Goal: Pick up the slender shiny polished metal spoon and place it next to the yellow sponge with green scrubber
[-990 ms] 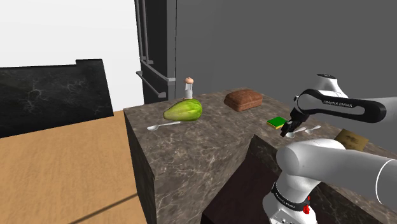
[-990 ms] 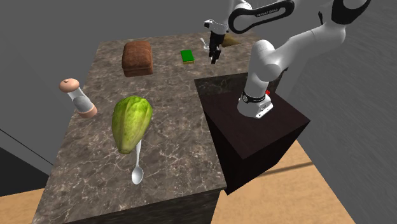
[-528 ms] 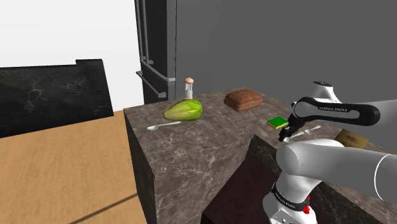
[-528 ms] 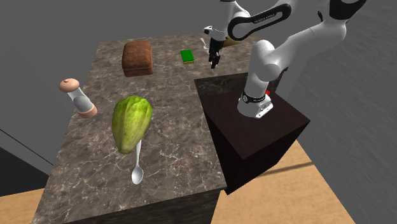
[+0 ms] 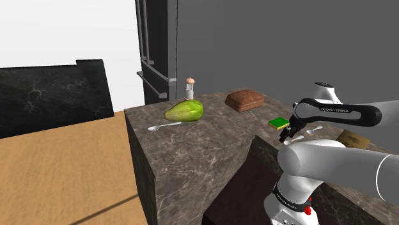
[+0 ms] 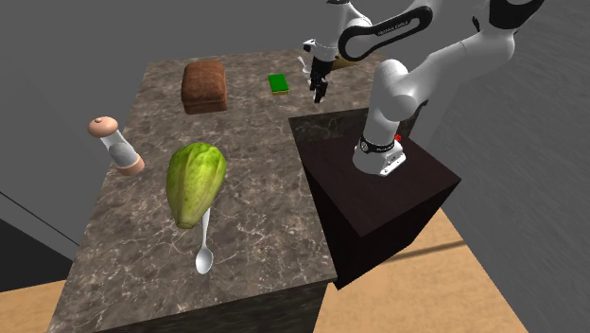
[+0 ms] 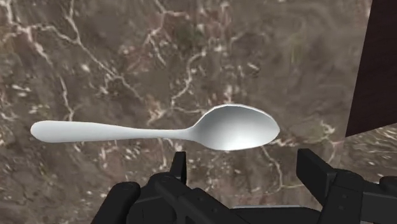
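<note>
We are hovering the gripper low over the spoon, which is lying flat on the marbled surface just beside the green-topped yellow sponge and near the corner of the dark stand. The fingers are standing wide apart and gripping nothing. The spoon's bowl is sitting roughly in line with the gap between them, and the handle is running off to one side.

We are judging several ways this could fail. The spoon is thin and is hugging a hard surface, so if we are closing too high the fingers will be meeting over it. Too low, and the tips will be pressing into the surface. The bowl is rounded and smooth, so a pinch across it may be squeezing it out sideways. A hold at the bowl end is also leaving the long handle unsupported, so it may be drooping or swinging on the lift. The stand's edge is close, and a careless turn could be brushing it. A second spoon is lying well apart beside the green vegetable, so we are risking confusion over which one is meant.

The spoon itself is showing as pale grey-white with a soft sheen. It is slender, with a slightly flared handle end and an oval bowl that is facing up.
</note>
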Controlling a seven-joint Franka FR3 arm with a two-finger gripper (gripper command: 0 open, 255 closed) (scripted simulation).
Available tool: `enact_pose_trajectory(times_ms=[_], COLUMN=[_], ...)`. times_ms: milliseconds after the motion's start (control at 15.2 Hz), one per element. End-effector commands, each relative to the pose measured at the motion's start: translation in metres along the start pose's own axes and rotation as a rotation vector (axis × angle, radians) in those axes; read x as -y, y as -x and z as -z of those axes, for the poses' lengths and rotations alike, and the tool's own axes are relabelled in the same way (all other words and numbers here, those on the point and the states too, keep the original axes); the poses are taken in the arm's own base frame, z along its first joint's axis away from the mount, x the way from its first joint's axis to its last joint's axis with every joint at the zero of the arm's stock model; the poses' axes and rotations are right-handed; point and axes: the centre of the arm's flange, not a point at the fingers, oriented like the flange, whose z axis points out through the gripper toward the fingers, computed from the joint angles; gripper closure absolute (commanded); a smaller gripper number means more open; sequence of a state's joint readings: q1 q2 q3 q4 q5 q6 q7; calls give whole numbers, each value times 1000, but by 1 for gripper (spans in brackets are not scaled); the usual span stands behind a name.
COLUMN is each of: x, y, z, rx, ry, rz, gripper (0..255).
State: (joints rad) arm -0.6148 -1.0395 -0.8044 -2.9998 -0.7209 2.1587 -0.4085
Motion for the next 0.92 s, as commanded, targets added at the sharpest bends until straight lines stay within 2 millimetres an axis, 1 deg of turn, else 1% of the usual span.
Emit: enact_pose_trajectory(times_ms=[0, 198, 396, 462, 858], x=[0, 0, 0, 0, 0], y=[0, 0, 0, 0, 0], z=[0, 0, 40, 50, 50], rx=[0, 0, 0, 0, 0], ry=[0, 0, 0, 0, 0], rz=[0, 0, 0, 0, 0], gripper=[0, 0, 0, 0, 0])
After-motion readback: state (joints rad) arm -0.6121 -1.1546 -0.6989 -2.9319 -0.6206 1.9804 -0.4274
